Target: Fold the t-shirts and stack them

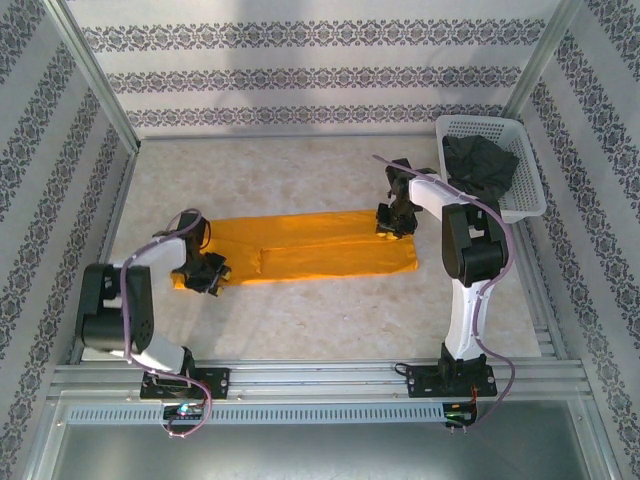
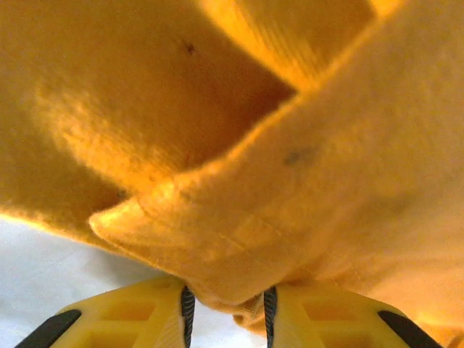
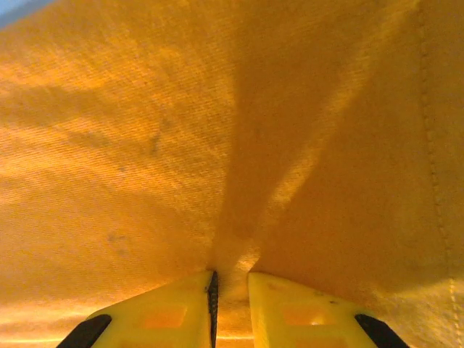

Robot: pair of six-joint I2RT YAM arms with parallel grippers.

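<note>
The orange-yellow t-shirt (image 1: 310,252) lies folded into a long strip across the middle of the table. My left gripper (image 1: 208,272) is at the strip's left end, part open at a bunched hem of orange cloth (image 2: 232,239), its yellow fingers (image 2: 156,315) apart. At the strip's right end my right gripper (image 1: 393,222) pinches a ridge of the same orange shirt (image 3: 232,272) between its fingers (image 3: 174,312). The dark charcoal t-shirt (image 1: 480,165) sits crumpled inside the white lattice basket (image 1: 523,200) at the back right.
Patterned walls and metal rails (image 1: 300,375) box in the pale tabletop (image 1: 300,320). The basket stands close behind the right arm's elbow (image 1: 470,250). Bare table shows in front of and behind the orange strip.
</note>
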